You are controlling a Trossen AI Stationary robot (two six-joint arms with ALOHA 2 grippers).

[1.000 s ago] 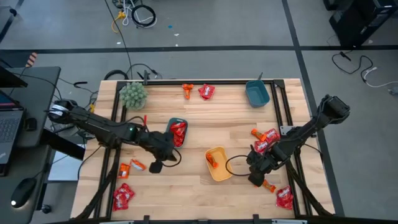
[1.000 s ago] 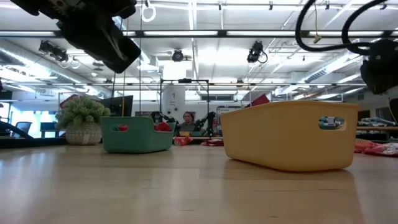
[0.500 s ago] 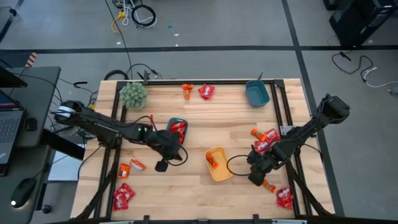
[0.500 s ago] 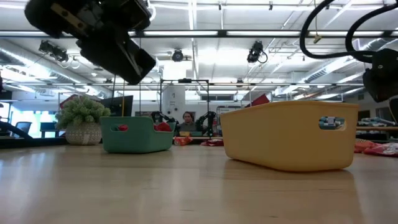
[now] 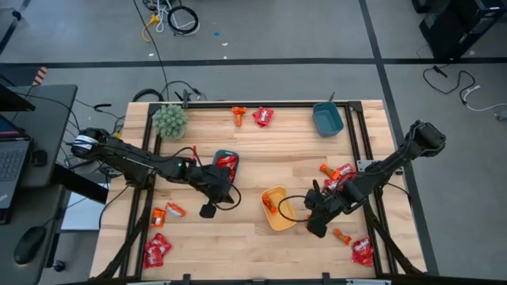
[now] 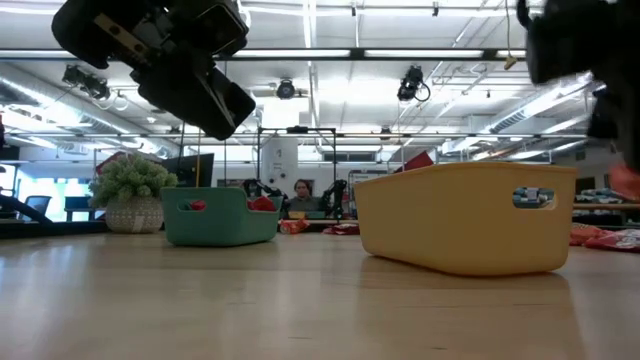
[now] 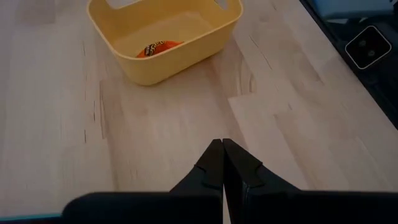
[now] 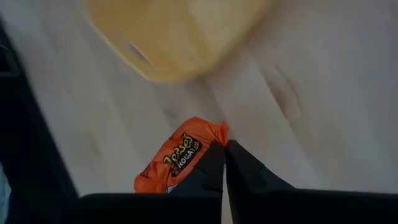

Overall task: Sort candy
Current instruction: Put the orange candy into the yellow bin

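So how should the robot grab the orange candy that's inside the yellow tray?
From straight above. The orange candy lies flat on the floor of the yellow tray, close to one wall, so the walls block any sideways approach. Probably best to pinch across its narrow middle, with the fingers clear of that wall.

Wooden table (image 5: 253, 158): trays, candies, plant.

Right wrist view blurs the yellow tray (image 8: 174, 37).
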